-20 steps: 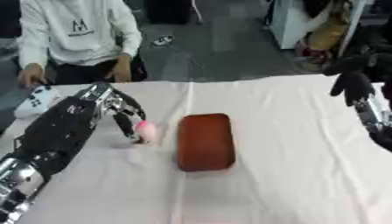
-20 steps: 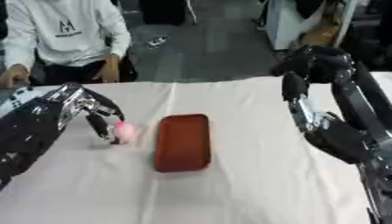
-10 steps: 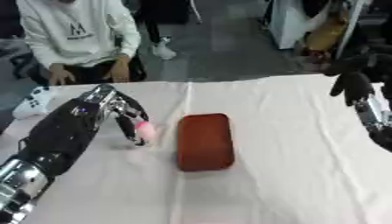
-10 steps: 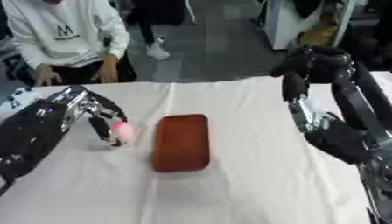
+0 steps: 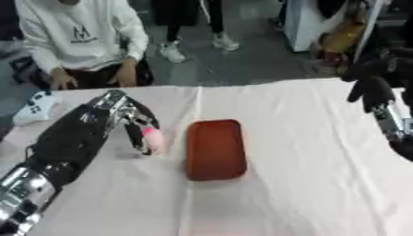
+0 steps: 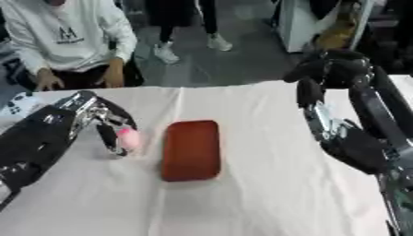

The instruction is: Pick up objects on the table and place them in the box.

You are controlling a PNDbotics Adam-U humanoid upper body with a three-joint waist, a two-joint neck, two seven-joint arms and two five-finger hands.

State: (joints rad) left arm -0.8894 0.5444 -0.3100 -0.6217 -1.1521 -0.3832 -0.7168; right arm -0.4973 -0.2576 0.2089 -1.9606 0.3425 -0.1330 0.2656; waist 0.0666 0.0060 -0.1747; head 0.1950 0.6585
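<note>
A small pink object (image 5: 152, 139) stands on the white tablecloth, left of a flat reddish-brown box (image 5: 215, 149) lying lengthwise at the table's middle. My left hand (image 5: 130, 120) reaches in from the lower left with its fingers open beside the pink object, which rests on the cloth. My right hand (image 6: 316, 78) hangs raised above the table's far right edge, fingers bent downward and holding nothing.
A white controller (image 5: 35, 108) lies at the table's far left edge. A person in a white sweatshirt (image 5: 77, 39) sits just beyond the far edge. The cloth (image 5: 306, 184) spreads right of and in front of the box.
The left hand and the pink object stay in place beside the box. The right hand has not moved. The person beyond the table has shifted slightly.
</note>
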